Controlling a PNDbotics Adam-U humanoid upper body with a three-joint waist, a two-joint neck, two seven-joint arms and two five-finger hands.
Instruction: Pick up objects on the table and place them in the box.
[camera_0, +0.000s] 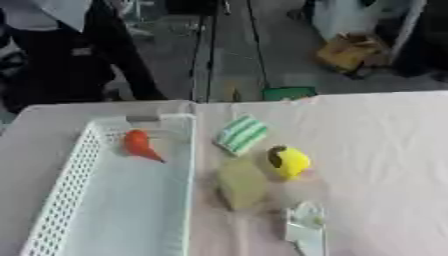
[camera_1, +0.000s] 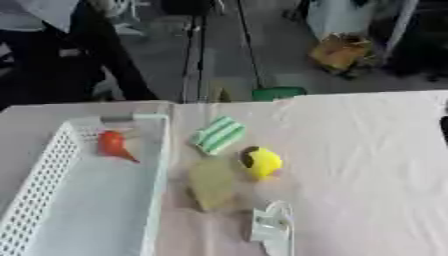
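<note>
Clearly, with neither robot hand in view, I judged the yellow object (camera_0: 288, 161) nearest the white basket (camera_0: 66, 200) best approached from above.

Soft, even light falls across the pale tabletop (camera_0: 376, 150), bright without harsh glare. Both views are blurred throughout, smearing edges and fine detail. The yellow object (camera_0: 288, 161) casts only a faint shadow beneath it, on the side toward the white basket; the white basket (camera_0: 66, 200) shows its mesh wall as a hazy pattern. The floor beyond the tabletop's far edge lies dimmer, with dark shapes indistinct.
</note>
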